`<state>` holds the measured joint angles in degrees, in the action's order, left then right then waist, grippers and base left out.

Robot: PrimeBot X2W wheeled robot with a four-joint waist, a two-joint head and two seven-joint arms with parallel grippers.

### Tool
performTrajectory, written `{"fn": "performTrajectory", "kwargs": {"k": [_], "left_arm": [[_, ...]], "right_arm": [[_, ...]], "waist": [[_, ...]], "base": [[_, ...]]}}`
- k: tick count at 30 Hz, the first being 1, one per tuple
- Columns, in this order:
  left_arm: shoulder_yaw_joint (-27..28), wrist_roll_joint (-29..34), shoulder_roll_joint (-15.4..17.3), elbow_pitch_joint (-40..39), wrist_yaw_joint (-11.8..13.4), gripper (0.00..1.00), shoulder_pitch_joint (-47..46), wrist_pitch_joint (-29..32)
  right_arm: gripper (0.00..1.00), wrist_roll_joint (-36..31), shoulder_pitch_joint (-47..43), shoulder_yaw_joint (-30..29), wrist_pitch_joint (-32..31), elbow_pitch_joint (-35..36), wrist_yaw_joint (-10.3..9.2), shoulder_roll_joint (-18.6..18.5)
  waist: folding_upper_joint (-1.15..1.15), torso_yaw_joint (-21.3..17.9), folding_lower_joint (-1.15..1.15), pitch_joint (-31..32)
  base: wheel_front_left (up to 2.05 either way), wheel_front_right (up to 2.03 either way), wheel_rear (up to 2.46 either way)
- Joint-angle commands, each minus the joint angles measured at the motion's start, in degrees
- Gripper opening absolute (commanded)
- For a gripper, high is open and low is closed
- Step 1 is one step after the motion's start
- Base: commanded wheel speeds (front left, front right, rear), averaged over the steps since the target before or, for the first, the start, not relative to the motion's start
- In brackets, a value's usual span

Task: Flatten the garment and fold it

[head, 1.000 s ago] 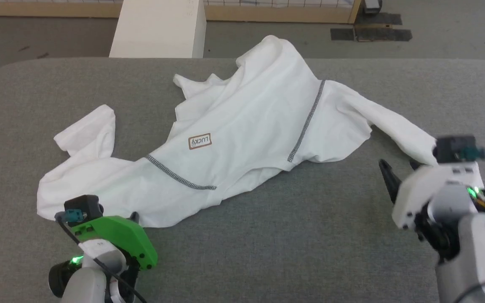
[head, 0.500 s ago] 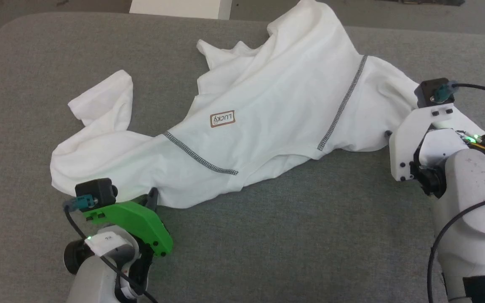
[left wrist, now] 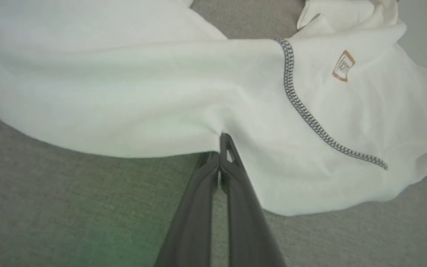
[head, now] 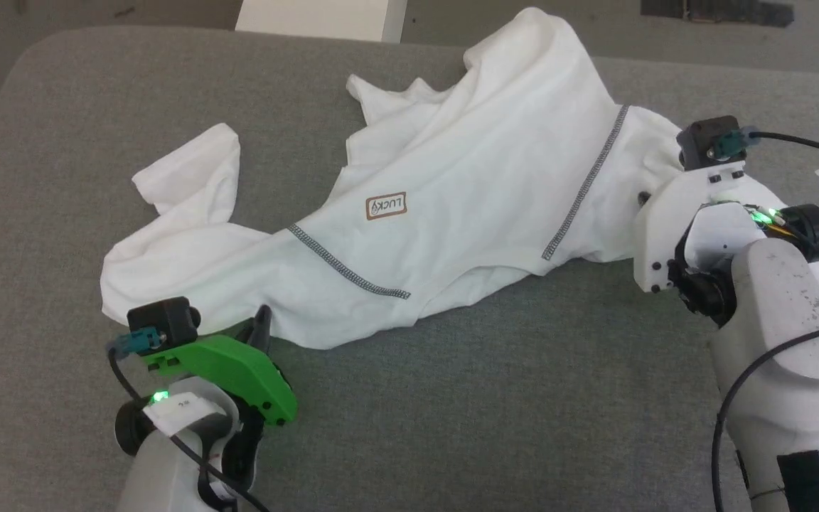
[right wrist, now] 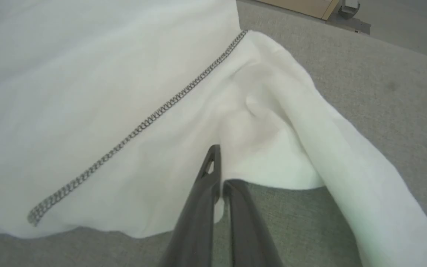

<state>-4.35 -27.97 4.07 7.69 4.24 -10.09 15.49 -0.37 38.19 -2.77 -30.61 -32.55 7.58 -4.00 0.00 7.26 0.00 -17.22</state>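
Bare grey surface [head: 495, 412] beside garment [head: 466, 185].

Garment [head: 466, 163] showing plain white, dark grey zigzag seams [head: 584, 186] crossing it, patch [head: 386, 206] showing brown border and lettering, table [head: 452, 427] showing flecked grey, left gripper [head: 261, 321] wearing green casing, right gripper [head: 643, 200] wearing white, fingers [left wrist: 202, 207] showing dark grey

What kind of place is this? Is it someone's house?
Probably a robot test room or workshop, not a home. A white shirt lies on a big grey padded table. The bare floor behind has strips of dark tape, and a plain white box stands there.
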Motion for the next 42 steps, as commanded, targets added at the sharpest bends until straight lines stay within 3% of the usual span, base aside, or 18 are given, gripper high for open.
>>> {"fn": "performTrajectory", "kwargs": {"k": [1, 5, 10, 15, 22, 32, 42], "left_arm": [[0.37, -0.85, 0.47, -0.79, -0.71, 0.00, -1.36, -0.78], [1.93, -2.99, 1.15, -4.33, -2.64, 0.00, -5.57, -2.19], [2.73, -2.57, 4.30, -8.35, -4.24, 0.00, -13.33, -1.91], [3.66, -3.41, 6.40, -10.55, -5.39, 0.00, -21.62, -0.78], [5.00, -2.27, 10.13, -11.60, -5.52, 0.00, -31.62, 0.27], [3.32, 0.25, 13.40, -8.45, -5.64, 0.00, -41.29, 3.28], [1.67, 1.58, 15.49, -1.74, -6.09, 0.00, -45.38, 5.67]], "right_arm": [[0.00, 2.56, -0.44, 0.49, 1.30, 1.41, -0.09, -0.30], [0.00, 11.44, -0.41, 2.07, 2.02, 7.33, -0.09, -1.22], [0.00, 23.63, 0.21, 2.38, -1.45, 18.69, -0.09, -3.23], [0.00, 29.13, 2.50, -1.13, -6.30, 28.14, -0.09, -6.27], [0.00, 31.27, 7.22, -6.16, -15.08, 33.79, -0.09, -9.64], [0.00, 31.02, 12.23, -6.19, -25.06, 35.45, -0.09, -11.14], [0.00, 28.57, 16.15, -5.73, -28.72, 34.63, -0.09, -11.43]], "waist": [[0.00, -2.18, 0.00, 3.97], [0.00, -3.85, 0.00, 8.35], [0.00, -5.97, 0.00, 13.25], [0.00, -7.57, 0.00, 16.10], [0.00, -8.33, 0.00, 17.78], [0.00, -8.69, 0.00, 17.71], [0.00, -8.37, 0.00, 12.13]], "base": [[0.00, 0.00, 0.00], [0.00, 0.00, 0.00], [0.00, 0.00, 0.00], [0.00, 0.00, 0.00], [0.00, 0.00, 0.00], [0.00, 0.00, 0.00], [0.00, 0.00, 0.00]]}}
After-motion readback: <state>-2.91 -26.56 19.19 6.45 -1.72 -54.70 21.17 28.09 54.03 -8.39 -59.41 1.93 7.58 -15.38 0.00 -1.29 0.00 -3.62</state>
